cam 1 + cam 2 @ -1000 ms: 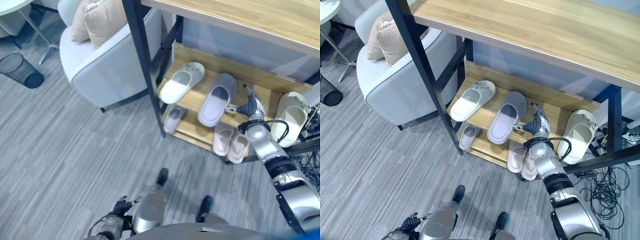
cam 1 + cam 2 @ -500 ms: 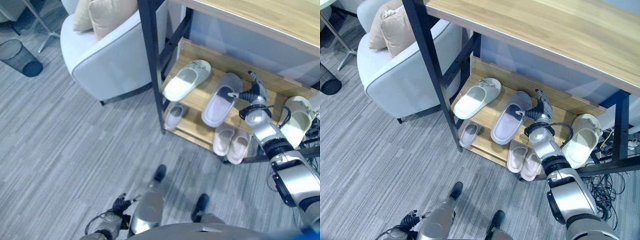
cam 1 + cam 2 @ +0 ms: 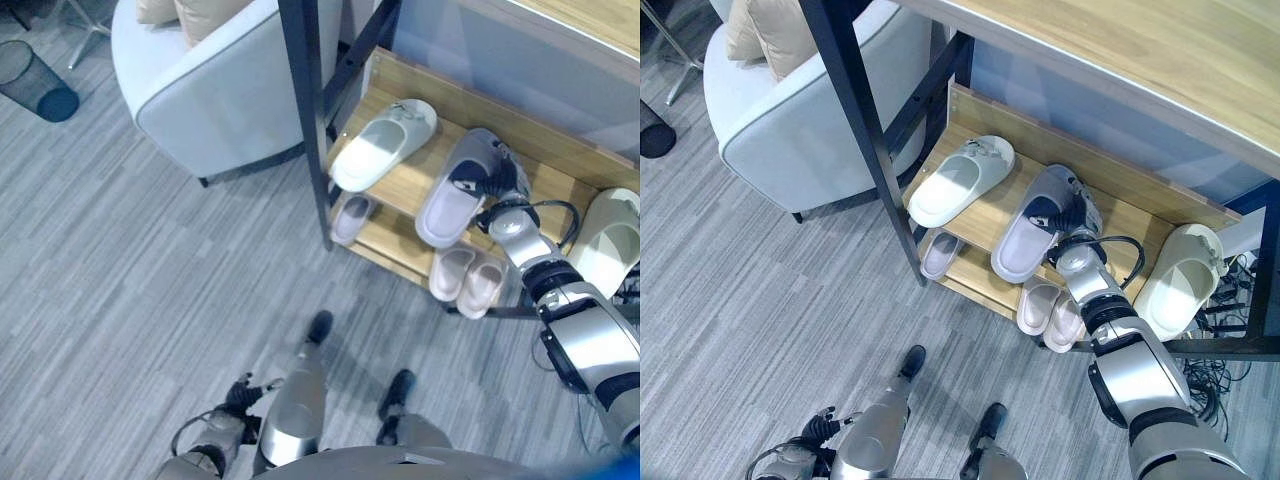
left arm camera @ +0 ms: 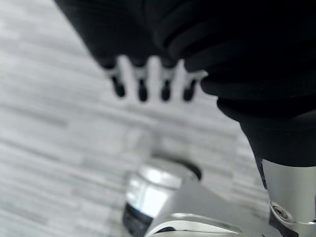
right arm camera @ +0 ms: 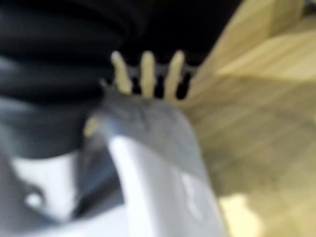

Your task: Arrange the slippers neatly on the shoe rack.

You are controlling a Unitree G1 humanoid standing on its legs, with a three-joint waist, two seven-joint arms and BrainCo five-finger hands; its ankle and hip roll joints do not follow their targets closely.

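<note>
Centrally, grey slipper [image 3: 1032,222] lies on upper shelf of shoe rack [image 3: 1120,215], right of frame centre, heel toward the floor. Right robot hand [image 3: 1072,212] is at its toe end, thumb inside the slipper and fingers [image 5: 146,71] over its edge, starting to close. White slipper [image 3: 958,180] sits left of it on same shelf; another white slipper [image 3: 1178,281] at right end. Lower shelf: pink pair [image 3: 1050,309] and one small slipper [image 3: 939,254]. Left robot hand [image 3: 243,393] hangs at bottom left over grey floor [image 3: 130,260], fingers spread, holding nothing. Armchair [image 3: 215,95] upper left.
</note>
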